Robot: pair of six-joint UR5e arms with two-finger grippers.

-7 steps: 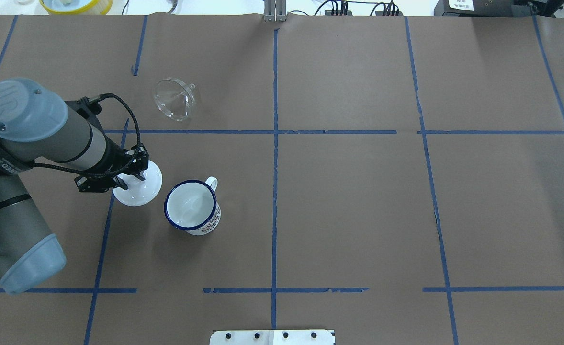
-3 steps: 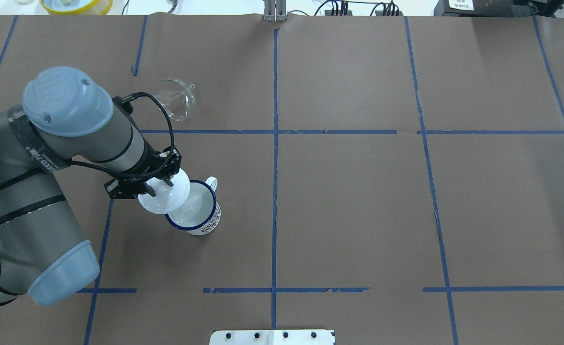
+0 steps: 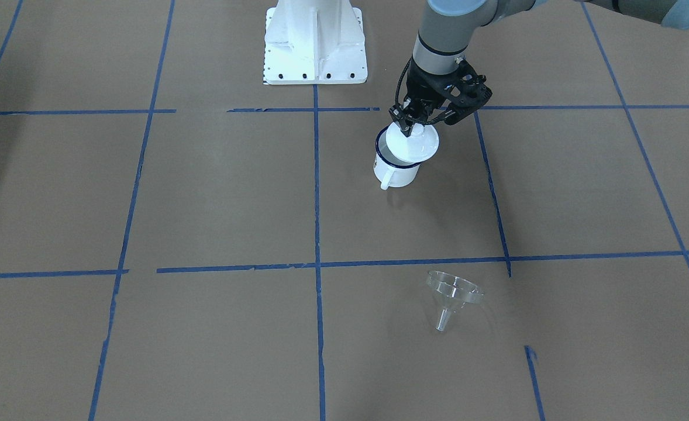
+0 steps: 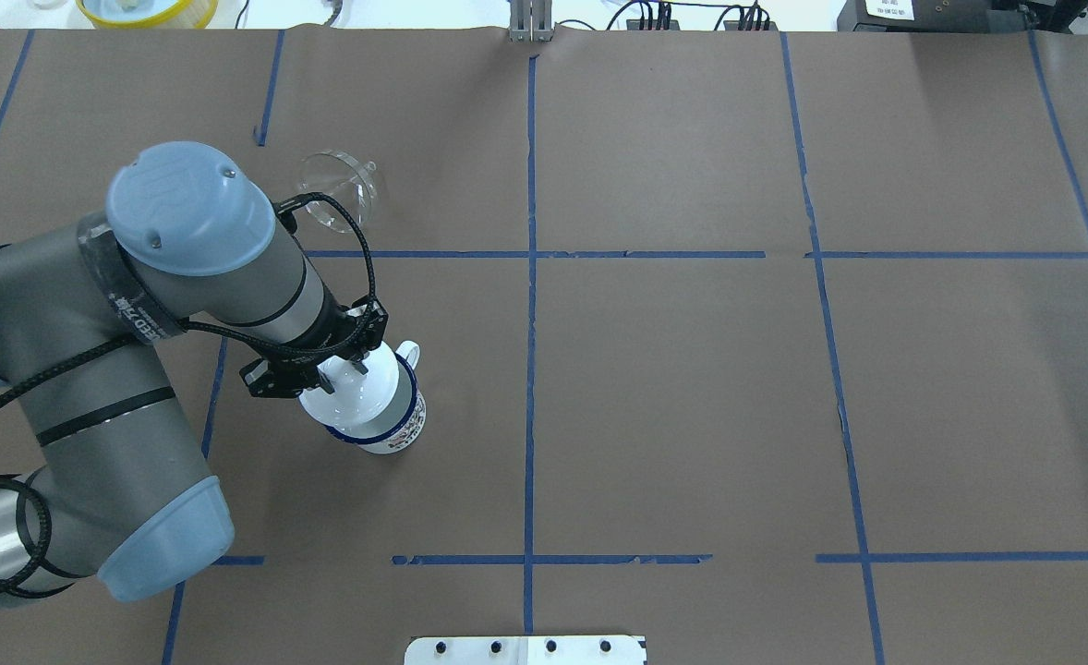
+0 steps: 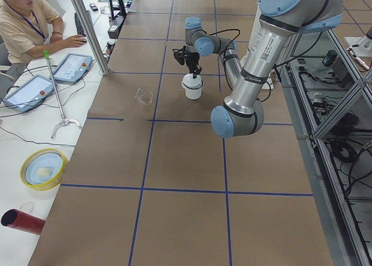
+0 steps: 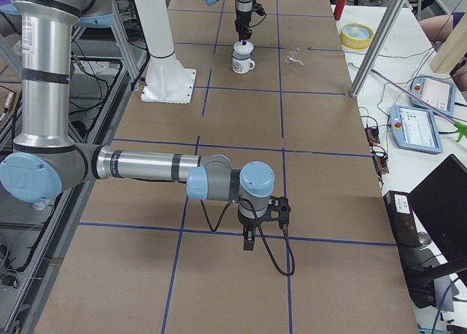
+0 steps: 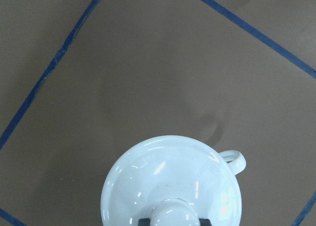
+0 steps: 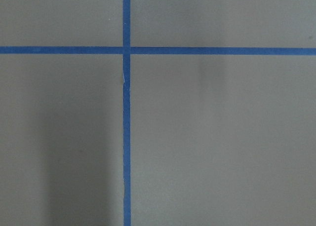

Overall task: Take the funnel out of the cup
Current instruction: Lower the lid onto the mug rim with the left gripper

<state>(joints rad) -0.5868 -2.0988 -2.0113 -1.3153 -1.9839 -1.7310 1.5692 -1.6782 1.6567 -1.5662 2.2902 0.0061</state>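
Overhead exterior: left gripper (image 4: 345, 368) pinches the knob (image 7: 173, 213) of a white lid (image 4: 352, 399) held over the cup (image 4: 399, 427), hiding most of its mouth; whether lid and rim touch cannot be told. The funnel (image 4: 341, 189) lies on its side on the table (image 4: 692, 388), well apart from the cup, beyond a blue tape line (image 4: 433, 254).

Front-facing: the cup's blue rim peeks out beside the lid; the funnel's spout points toward the camera.

Left wrist: the lid fills the lower frame, its knob clamped at the bottom edge, the cup's handle (image 7: 234, 159) jutting out at its right.

Exterior right: right gripper (image 6: 249, 239) hangs over the table far from the cup; it is spread open.
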